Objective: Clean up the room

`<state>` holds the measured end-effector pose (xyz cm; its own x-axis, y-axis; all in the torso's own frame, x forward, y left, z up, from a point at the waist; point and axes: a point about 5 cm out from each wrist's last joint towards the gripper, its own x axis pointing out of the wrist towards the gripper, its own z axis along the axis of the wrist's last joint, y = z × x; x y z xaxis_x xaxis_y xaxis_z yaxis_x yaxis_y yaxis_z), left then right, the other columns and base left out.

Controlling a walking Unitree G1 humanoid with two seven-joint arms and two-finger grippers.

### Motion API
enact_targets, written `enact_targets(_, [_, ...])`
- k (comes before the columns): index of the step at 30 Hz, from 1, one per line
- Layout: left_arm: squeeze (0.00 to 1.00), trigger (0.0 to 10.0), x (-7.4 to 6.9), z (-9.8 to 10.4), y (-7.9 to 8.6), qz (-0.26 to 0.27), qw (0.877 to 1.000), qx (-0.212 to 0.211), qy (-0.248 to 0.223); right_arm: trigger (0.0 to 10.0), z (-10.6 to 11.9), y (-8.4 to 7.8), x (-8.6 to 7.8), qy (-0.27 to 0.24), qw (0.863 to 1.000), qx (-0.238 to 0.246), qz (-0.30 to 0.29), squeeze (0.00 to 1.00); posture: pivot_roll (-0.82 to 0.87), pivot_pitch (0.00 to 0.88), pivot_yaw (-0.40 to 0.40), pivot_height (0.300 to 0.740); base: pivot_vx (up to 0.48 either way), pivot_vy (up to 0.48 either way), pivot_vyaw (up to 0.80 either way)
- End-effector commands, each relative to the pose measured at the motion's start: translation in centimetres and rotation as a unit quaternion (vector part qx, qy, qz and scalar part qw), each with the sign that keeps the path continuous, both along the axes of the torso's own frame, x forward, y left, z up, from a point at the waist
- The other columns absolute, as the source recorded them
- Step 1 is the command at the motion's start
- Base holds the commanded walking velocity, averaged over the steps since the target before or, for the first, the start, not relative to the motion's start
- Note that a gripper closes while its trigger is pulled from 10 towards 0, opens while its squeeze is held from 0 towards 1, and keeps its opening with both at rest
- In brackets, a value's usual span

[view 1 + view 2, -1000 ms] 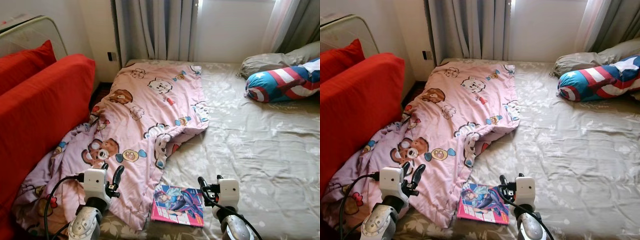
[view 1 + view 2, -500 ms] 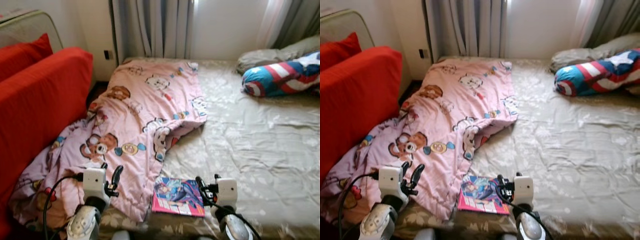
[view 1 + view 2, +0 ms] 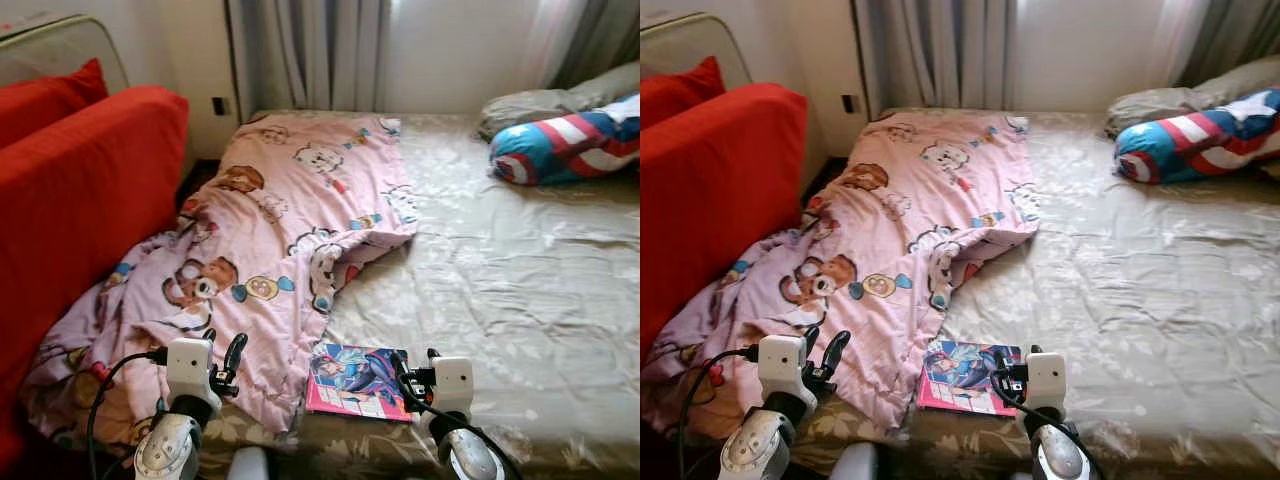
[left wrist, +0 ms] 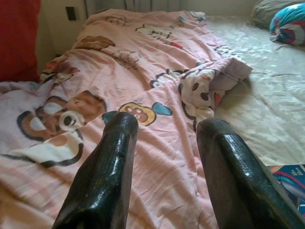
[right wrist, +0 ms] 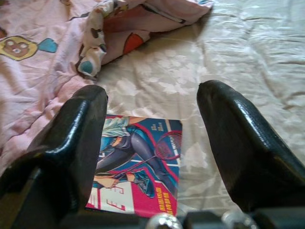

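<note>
- Daylight enters through the curtains (image 3: 310,55) at the far wall; the window area is blown out white.
- Bed sheet (image 3: 520,270) evenly lit, soft shadows in its wrinkles and under the blanket (image 3: 280,230) fold.
- Head views slightly soft, not sharp.
- Wrist views: fingers (image 4: 102,176) close-up, glossy highlights, a bit blurred.
- Red sofa (image 3: 80,200) oversaturated.

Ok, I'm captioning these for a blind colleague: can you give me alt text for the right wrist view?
The right claw hovers open over a magazine with a pink and blue illustrated cover, lying flat on the beige floral bed sheet. A rumpled pink cartoon-print blanket lies beside the magazine, one corner folded over.
</note>
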<state>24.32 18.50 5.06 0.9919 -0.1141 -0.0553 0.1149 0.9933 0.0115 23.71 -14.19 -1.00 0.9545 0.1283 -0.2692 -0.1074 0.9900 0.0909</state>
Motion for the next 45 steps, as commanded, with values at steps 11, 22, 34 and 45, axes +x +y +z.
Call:
enact_targets(11, [0.00,10.0,0.03,0.14,0.08,0.002,1.000,-0.004,-0.001,10.0,-0.03,-0.09,-0.07,0.000,1.000,0.001,-0.001,0.00,0.01,0.024,-0.005,0.657,0.000,0.000,0.00])
enact_targets(22, [0.00,10.0,0.03,0.23,0.08,0.000,1.000,-0.009,0.000,10.0,-0.22,0.42,-0.16,0.005,1.000,0.009,0.004,0.00,0.02,0.023,-0.004,0.657,0.000,0.000,0.00])
enact_targets(34, [0.00,10.0,0.07,0.20,0.14,-0.001,1.000,-0.008,0.001,10.0,0.14,0.32,0.13,-0.006,1.000,0.010,-0.003,0.00,0.02,0.014,-0.003,0.633,0.000,0.000,0.00])
enact_targets(45, [0.00,10.0,0.12,0.12,0.09,-0.003,1.000,-0.008,0.002,10.0,0.06,0.16,0.26,-0.005,1.000,0.005,0.001,0.00,0.02,0.000,-0.004,0.633,0.000,0.000,0.00])
